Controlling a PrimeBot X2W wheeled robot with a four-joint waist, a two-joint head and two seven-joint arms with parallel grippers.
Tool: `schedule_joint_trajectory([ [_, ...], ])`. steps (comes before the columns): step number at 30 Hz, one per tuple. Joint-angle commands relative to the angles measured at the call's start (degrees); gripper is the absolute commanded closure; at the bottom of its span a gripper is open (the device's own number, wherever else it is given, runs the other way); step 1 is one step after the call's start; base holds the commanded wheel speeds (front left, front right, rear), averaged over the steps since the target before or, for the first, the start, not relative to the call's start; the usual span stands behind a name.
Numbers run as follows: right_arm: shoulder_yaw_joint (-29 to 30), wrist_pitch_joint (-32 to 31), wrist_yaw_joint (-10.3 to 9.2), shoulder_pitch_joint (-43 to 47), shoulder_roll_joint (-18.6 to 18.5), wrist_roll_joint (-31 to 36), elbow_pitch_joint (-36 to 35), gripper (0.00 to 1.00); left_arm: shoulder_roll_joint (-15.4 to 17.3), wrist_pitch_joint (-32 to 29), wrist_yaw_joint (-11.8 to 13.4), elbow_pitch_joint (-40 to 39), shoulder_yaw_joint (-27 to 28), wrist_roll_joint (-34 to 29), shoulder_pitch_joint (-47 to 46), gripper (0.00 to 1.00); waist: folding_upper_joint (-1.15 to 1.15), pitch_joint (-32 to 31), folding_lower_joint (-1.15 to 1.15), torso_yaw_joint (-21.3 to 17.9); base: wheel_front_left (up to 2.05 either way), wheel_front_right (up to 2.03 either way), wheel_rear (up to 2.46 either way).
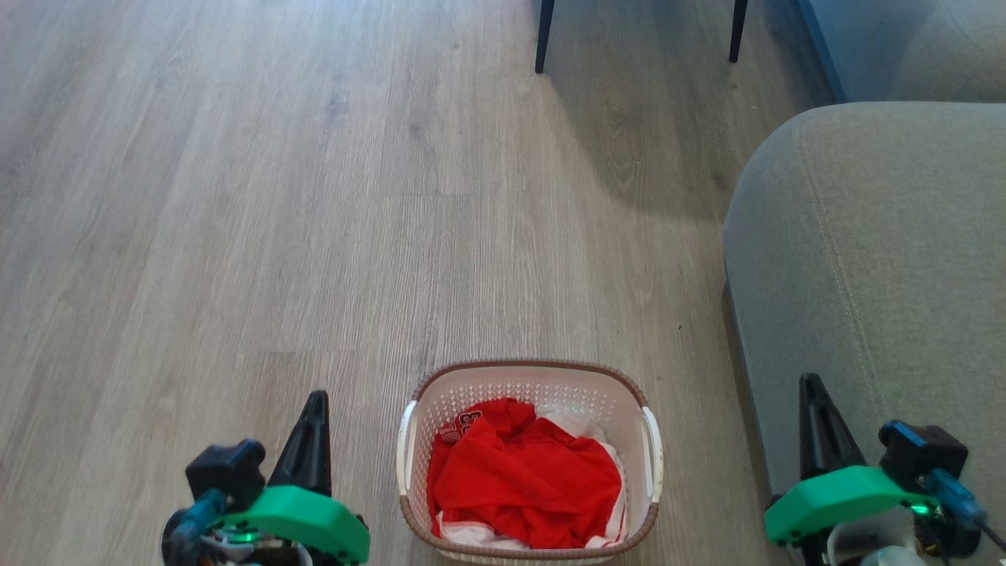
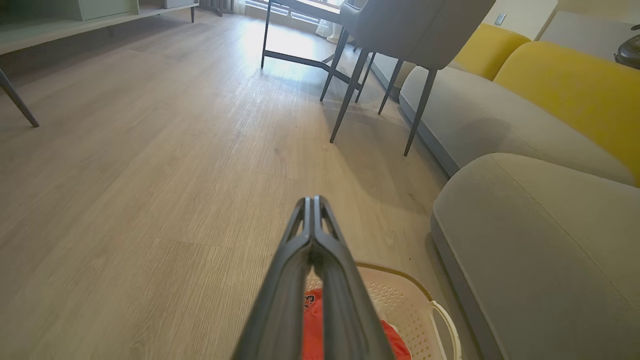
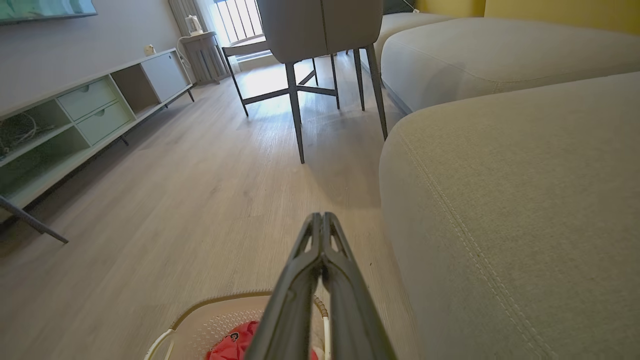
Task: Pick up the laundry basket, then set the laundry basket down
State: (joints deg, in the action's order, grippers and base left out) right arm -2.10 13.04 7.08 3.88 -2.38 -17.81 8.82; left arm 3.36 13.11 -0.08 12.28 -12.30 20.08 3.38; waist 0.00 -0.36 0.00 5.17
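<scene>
Laundry basket (image 1: 528,366) on the floor (image 1: 236,236) beside the sofa (image 1: 864,275) | our left gripper (image 1: 317,409) and right gripper (image 1: 813,401) flank it, both pinched closed, holding nothing (one per handle (image 1: 406,448), we reckon) | pre-lift or just set down? dunno

**A:** Is there any writing here that can be read?

**B:** There's only one trace. The crumpled red cloth garment (image 1: 526,479) in the small white perforated plastic laundry basket with a brown woven-look rim (image 1: 526,365) carries a white print with dark outlines (image 1: 470,422). It sits on a fold near the basket's far left corner.

**A:** Which letters or numbers?

**B:** I can't tell. The shapes are rounded and partly folded under. They are too small and creased to make out.

**A:** Do the wrist views help?

**B:** No. The left wrist view shows a sliver of that print (image 2: 310,300), and the right wrist view shows a blurred patch (image 3: 231,342). No word or number is legible.
</scene>
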Motion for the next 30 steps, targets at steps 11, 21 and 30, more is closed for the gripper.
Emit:
schedule_joint_trajectory([
  [11,0.54,-1.71,0.08,-3.07,-0.8,-8.75,-0.86,1.0,0.51,-1.61,-1.22,-1.14,2.1,8.5,-3.47,1.0,0.0,0.05,0.0,-0.52,0.0,0.0,0.0],
  [21,0.9,-2.98,0.11,-3.65,-1.03,-14.74,-0.35,1.0,0.71,-2.86,-1.77,-0.84,3.16,14.36,-4.02,1.0,0.0,0.1,0.0,-0.93,0.0,0.0,0.0],
  [30,1.31,-4.3,0.14,-4.24,-1.21,-20.7,0.16,1.0,0.86,-4.16,-2.31,-0.68,4.29,20.18,-4.5,1.0,0.0,0.14,0.0,-1.33,0.0,0.0,0.0],
])
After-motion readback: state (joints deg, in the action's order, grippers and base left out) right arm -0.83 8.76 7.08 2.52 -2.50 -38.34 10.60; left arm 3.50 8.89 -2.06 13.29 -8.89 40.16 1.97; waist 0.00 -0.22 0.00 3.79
